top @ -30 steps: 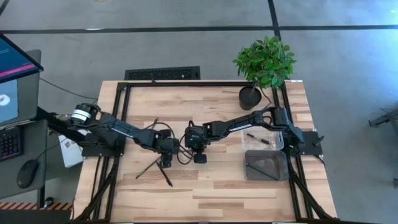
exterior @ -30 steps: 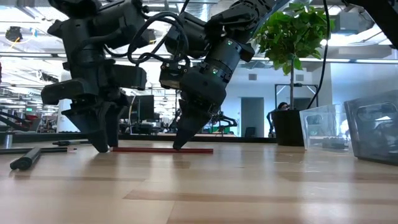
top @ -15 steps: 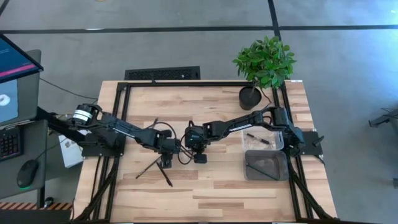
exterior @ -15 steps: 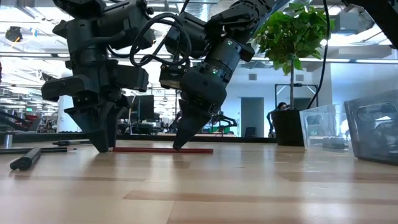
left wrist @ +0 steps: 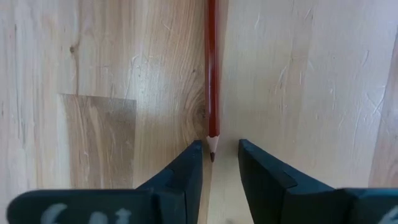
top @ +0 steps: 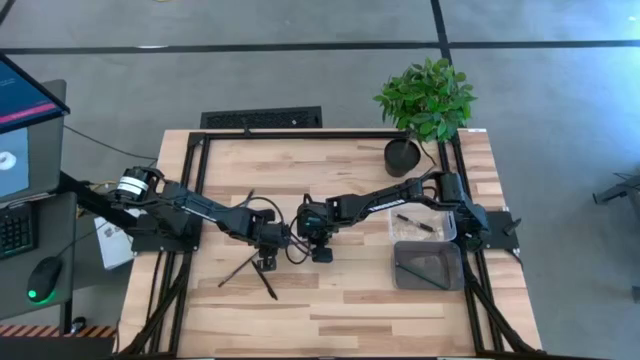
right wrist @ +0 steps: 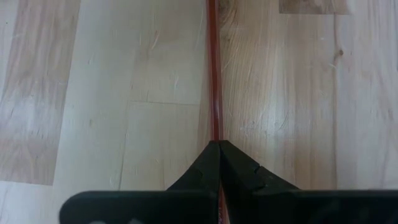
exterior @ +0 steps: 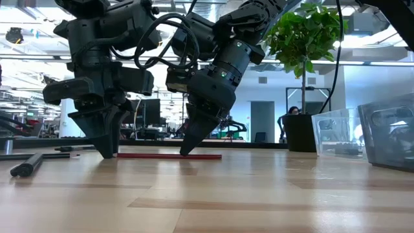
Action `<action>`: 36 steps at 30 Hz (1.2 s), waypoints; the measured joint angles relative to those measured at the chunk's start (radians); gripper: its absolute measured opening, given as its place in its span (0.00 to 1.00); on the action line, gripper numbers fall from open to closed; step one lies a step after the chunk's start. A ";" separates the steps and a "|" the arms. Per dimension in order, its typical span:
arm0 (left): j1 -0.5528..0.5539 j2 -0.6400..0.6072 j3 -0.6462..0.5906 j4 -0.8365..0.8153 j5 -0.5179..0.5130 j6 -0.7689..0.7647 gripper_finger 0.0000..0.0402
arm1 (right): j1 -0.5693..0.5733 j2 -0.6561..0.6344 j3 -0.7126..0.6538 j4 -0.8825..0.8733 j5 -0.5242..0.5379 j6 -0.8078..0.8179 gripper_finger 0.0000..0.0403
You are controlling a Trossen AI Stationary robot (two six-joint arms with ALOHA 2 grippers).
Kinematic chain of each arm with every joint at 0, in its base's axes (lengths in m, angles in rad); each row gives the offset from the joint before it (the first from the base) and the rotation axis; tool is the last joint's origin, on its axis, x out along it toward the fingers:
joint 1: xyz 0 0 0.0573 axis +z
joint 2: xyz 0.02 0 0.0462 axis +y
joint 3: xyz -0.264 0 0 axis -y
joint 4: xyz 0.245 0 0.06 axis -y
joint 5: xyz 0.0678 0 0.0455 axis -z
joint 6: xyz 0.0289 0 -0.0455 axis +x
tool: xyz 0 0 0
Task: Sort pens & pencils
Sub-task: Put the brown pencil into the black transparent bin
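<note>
One red pencil (left wrist: 211, 68), tip between left claw (left wrist: 216, 163) fingers

Even, bright light falls from overhead on the wooden surface (top: 340, 300), with only soft, short shadows under the arms in the high view. In the low view the near boards are blurred and carry a pale sheen, and the ceiling lights (exterior: 362, 48) behind glare white, perhaps washing out detail there. Both wrist views are sharp on the wood grain and evenly lit.
</note>
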 joint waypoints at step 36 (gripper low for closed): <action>0.006 0.000 -0.002 0.001 0.001 -0.007 0.00 | 0.000 0.000 0.000 -0.003 0.000 0.000 0.09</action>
